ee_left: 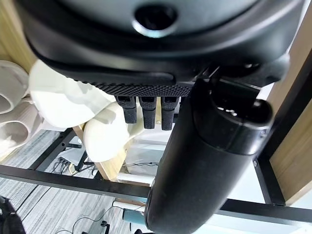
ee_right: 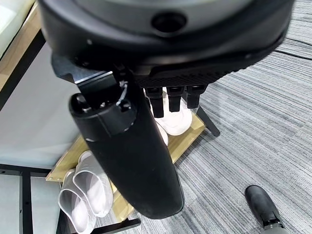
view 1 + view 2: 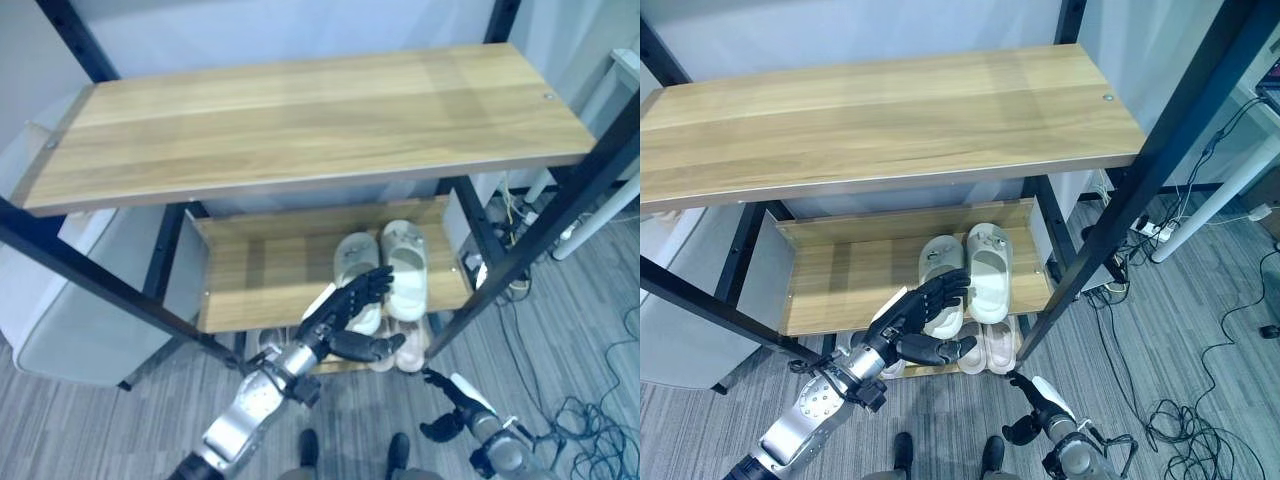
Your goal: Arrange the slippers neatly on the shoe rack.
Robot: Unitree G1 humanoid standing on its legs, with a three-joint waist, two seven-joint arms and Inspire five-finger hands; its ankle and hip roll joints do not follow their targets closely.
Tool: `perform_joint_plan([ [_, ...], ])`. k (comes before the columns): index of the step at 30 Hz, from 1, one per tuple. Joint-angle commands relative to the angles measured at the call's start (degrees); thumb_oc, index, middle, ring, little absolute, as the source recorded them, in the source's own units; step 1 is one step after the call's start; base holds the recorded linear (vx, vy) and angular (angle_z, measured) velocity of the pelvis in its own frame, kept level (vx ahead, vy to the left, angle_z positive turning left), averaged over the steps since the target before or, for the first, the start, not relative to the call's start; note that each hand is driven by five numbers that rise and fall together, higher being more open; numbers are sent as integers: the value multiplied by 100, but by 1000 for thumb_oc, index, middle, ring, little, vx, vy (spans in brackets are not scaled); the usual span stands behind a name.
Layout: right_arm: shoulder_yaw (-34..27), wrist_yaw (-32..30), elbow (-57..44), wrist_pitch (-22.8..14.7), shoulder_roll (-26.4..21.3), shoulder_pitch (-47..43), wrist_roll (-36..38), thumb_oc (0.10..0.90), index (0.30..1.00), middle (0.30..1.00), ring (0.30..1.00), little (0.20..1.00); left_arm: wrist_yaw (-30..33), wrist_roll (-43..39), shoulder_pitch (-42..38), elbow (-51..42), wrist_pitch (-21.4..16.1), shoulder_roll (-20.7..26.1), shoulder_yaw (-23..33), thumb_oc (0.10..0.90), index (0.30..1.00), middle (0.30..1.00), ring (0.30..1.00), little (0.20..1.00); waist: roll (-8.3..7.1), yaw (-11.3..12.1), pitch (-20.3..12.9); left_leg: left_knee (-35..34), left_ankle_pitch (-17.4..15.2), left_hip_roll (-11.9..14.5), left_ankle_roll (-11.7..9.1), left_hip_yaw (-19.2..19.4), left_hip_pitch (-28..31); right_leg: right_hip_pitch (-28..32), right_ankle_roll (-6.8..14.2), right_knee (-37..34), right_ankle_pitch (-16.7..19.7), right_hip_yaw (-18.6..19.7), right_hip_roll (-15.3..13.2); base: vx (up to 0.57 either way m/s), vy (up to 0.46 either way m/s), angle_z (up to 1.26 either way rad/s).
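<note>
Two white slippers stand side by side on the right part of the shoe rack's middle shelf [image 3: 260, 270]: the left slipper [image 3: 352, 258] and the right slipper [image 3: 406, 262]. My left hand [image 3: 345, 312] reaches up from below with straight fingers lying over the near end of the left slipper and its thumb spread under the shelf edge. The left wrist view has the white slipper [image 1: 63, 97] just past the fingers [image 1: 148, 112]. More white slippers [image 3: 992, 345] lie on the bottom shelf. My right hand [image 3: 448, 418] hangs low near the floor, fingers relaxed, holding nothing.
The wide wooden top shelf [image 3: 300, 120] overhangs the middle one. Black frame posts [image 3: 540, 240] slant down at the right front and left front. A pale chair [image 3: 80, 320] stands left of the rack. Cables [image 3: 600, 400] lie on the grey floor at right.
</note>
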Motion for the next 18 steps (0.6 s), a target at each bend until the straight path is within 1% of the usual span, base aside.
perform_joint_plan([
  [1,1,-77,-285,-191,-125,-268,34,800,900,900,900,900,61,135,-778,-275,-517,-78,63,800,900,900,900,900,-258,45,-189,-24,-478,8,-96,594,240,-20,476,-8,-465,221,-278,0,0,0],
  [8,-101,-72,-474,-153,-224,-220,88,800,900,900,900,900,262,343,-1205,127,-517,-227,75,800,900,900,900,900,-284,-52,-115,-24,-479,11,-92,659,174,-140,504,-8,-417,275,-294,0,0,0],
  [11,-84,-87,-464,-144,-243,-267,100,800,900,900,900,900,356,515,-1466,467,-524,-310,10,800,900,900,900,900,-306,-104,-71,-24,-480,14,-87,696,118,-230,522,-8,-380,310,-301,0,0,0],
  [18,-86,-66,-568,-142,-297,-287,97,800,900,900,900,900,428,756,-1740,793,-514,-325,-32,800,900,900,900,900,-343,-166,-32,-24,-478,12,-82,732,53,-330,533,-8,-352,377,-296,-6,8,-9],
])
